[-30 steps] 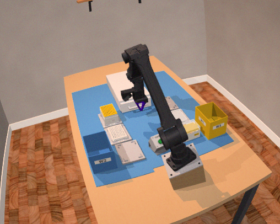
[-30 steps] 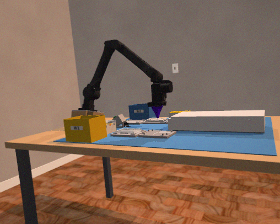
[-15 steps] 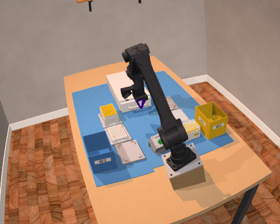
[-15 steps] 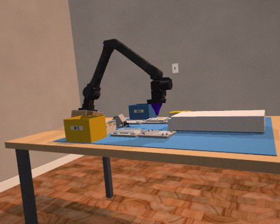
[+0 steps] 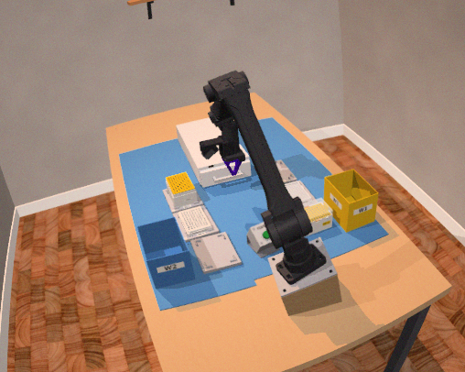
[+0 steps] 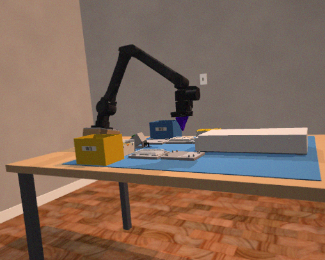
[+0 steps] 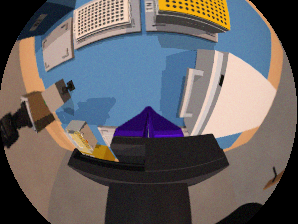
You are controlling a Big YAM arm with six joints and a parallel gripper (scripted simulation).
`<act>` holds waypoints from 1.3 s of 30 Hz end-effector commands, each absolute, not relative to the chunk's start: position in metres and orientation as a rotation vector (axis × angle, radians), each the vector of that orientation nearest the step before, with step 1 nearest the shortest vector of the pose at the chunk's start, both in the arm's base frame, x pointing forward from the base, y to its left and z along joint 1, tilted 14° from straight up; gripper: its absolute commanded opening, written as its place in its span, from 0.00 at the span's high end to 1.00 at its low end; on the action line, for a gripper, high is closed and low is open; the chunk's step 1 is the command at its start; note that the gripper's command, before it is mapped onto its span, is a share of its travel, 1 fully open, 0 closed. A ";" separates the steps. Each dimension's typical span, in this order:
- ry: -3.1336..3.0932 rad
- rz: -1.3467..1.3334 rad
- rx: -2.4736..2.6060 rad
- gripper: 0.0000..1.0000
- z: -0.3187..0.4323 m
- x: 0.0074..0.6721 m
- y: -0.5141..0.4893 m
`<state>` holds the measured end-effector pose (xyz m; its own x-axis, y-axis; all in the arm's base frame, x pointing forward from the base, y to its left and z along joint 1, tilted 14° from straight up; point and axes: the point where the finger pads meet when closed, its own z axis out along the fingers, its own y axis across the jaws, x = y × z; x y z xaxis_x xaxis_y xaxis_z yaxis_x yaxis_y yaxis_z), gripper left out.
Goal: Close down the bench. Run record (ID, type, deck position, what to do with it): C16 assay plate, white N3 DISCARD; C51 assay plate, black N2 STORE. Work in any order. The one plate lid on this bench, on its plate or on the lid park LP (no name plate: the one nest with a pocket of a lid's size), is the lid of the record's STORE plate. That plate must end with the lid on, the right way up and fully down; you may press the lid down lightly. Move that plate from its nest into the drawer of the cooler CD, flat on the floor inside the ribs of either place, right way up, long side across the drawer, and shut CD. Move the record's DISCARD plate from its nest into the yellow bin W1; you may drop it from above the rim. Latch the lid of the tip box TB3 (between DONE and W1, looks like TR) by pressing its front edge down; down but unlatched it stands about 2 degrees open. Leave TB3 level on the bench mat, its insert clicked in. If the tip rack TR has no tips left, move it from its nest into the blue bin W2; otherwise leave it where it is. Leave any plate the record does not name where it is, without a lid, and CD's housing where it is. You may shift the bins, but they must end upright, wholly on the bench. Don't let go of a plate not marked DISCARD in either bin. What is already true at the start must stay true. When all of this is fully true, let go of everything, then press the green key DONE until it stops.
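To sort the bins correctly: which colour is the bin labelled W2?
The bin W2 is blue; the top view shows it best.

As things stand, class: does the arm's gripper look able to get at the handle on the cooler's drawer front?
Probably yes. The shut gripper hangs just above the front of the cooler, near its handle, with only blue mat below and nothing between.
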<state>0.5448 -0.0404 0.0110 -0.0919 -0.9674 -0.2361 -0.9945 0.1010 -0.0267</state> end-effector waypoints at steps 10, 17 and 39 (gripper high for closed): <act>2.137 0.100 -1.939 1.00 0.066 0.569 -0.058; 2.136 0.099 -1.941 1.00 0.075 0.568 -0.059; 2.129 0.090 -1.942 1.00 0.095 0.569 -0.061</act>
